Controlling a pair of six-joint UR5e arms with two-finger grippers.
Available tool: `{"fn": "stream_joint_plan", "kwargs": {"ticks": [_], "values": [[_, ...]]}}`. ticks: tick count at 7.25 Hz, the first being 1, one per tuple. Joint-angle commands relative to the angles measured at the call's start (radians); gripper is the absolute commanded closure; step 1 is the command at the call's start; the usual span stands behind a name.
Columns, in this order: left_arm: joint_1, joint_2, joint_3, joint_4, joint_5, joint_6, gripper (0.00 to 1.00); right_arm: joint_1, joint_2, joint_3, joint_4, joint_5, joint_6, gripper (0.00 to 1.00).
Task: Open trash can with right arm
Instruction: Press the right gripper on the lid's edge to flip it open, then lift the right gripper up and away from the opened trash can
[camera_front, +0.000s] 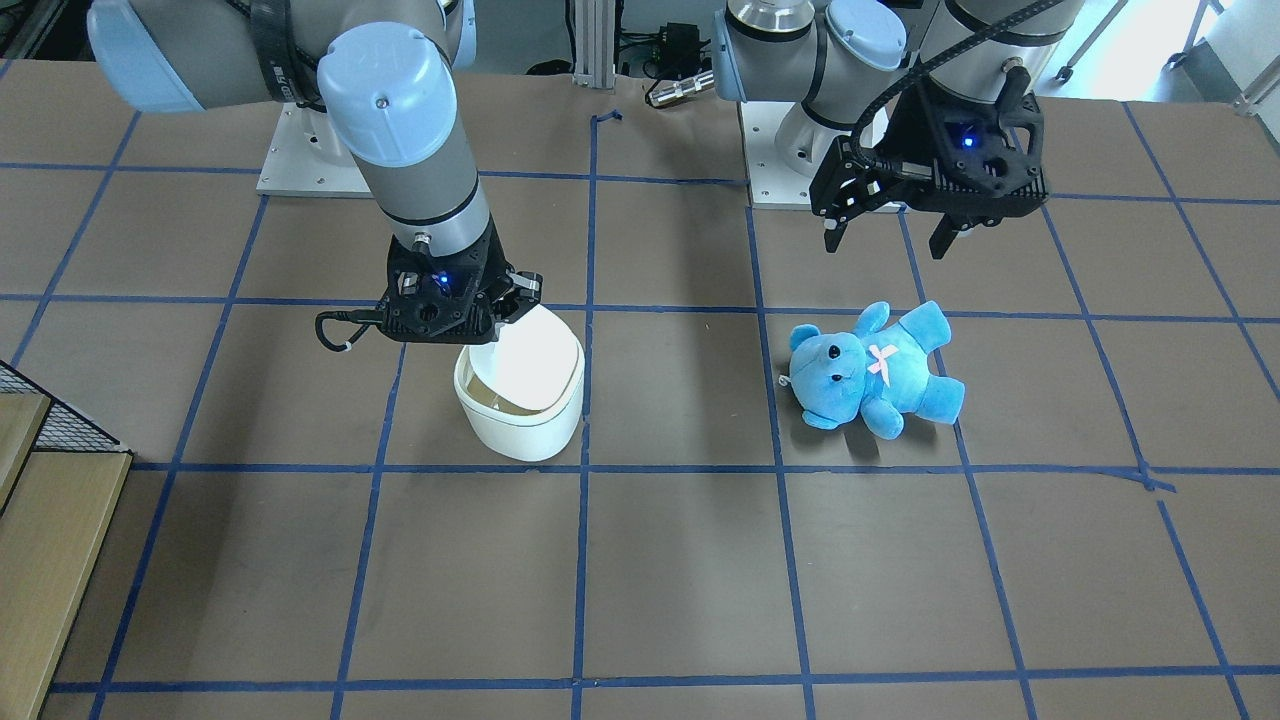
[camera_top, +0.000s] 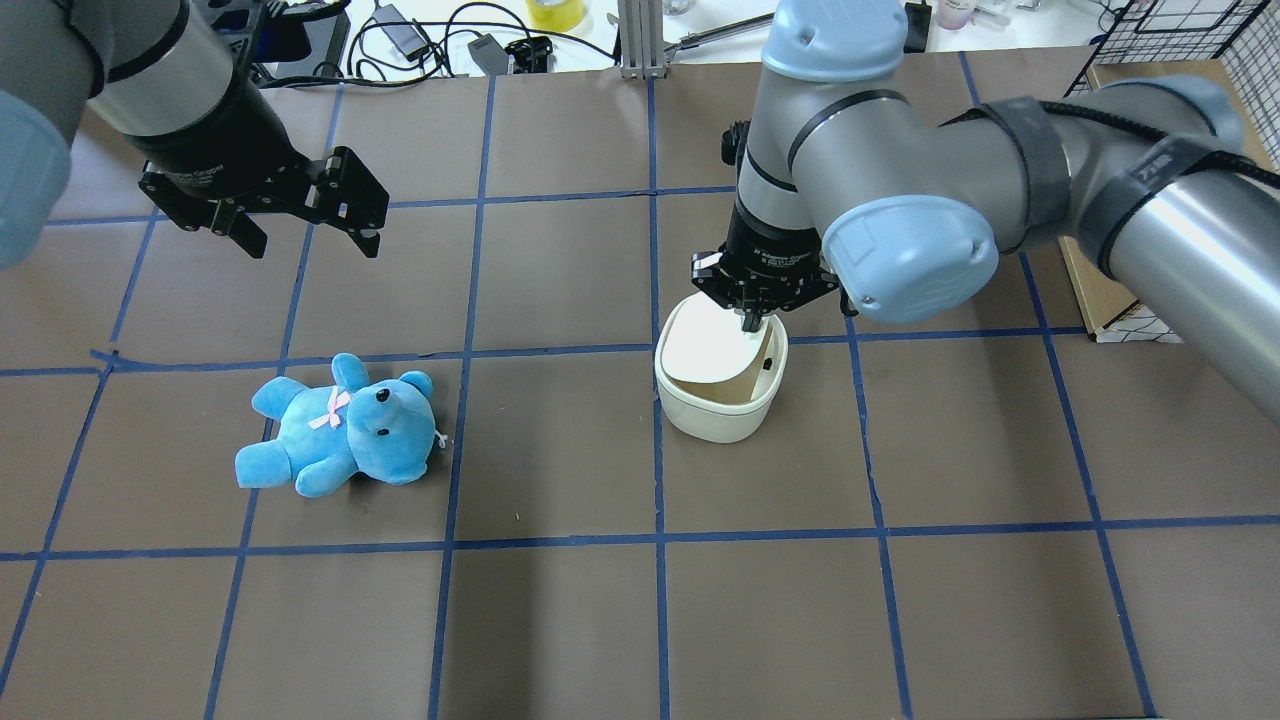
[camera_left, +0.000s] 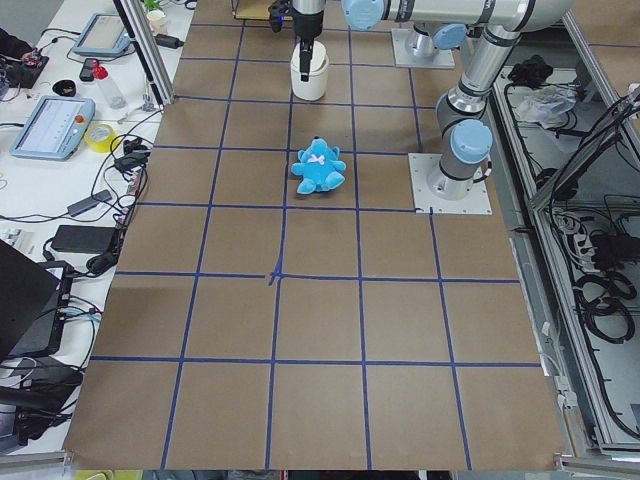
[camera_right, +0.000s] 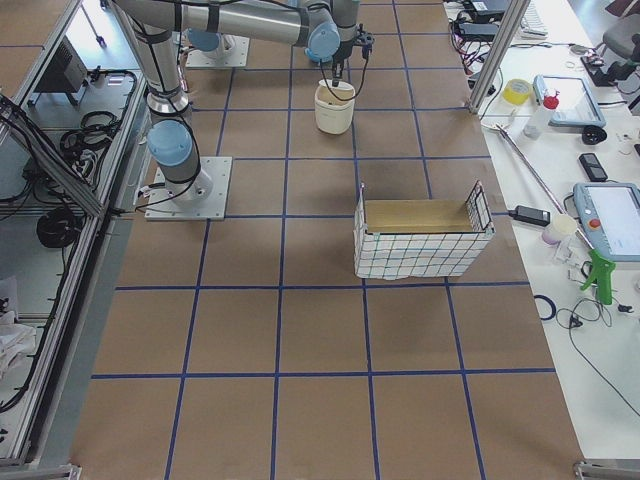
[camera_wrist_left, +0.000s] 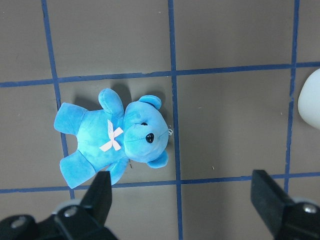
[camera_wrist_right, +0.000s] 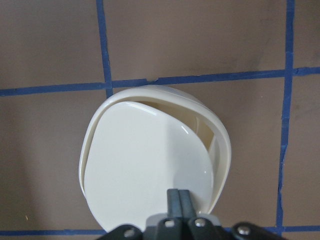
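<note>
The white trash can (camera_top: 705, 422) stands on the table right of centre in the overhead view. Its flat lid (camera_top: 705, 345) is tilted, one edge sunk, and the beige inside (camera_top: 735, 385) shows. My right gripper (camera_top: 752, 322) is shut, its fingertips (camera_wrist_right: 178, 197) together and resting on the lid's (camera_wrist_right: 145, 165) edge. In the front view the can (camera_front: 520, 430) sits under the right gripper (camera_front: 503, 330). My left gripper (camera_top: 312, 243) is open and empty, hanging in the air behind the blue plush bear (camera_top: 335, 425).
The bear (camera_front: 870, 370) lies on its back a couple of grid squares from the can. A wire basket (camera_right: 420, 240) with a cardboard floor stands at the table's right end. The can's edge (camera_wrist_left: 311, 100) shows in the left wrist view beside the bear (camera_wrist_left: 115, 137).
</note>
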Motion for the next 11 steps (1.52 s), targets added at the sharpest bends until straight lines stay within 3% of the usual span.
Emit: {"fn": "stream_joint_plan", "kwargs": {"ticks": [1,2,3,8,11], "values": [[0.000,0.000,0.001,0.000,0.001,0.000,0.00,-0.010,-0.001,-0.125,0.124,-0.008,-0.014,0.25],[0.000,0.000,0.001,0.000,0.001,0.000,0.00,-0.018,-0.001,-0.154,0.151,-0.014,-0.046,0.07],[0.000,0.000,0.001,0.000,0.001,0.000,0.00,-0.036,-0.007,-0.168,0.149,-0.016,-0.134,0.00],[0.000,0.000,-0.001,0.000,0.001,0.000,0.00,-0.236,-0.044,-0.178,0.186,-0.020,-0.464,0.00],[0.000,0.000,-0.001,0.000,0.001,0.002,0.00,-0.271,-0.062,-0.176,0.186,-0.075,-0.486,0.00]]}}
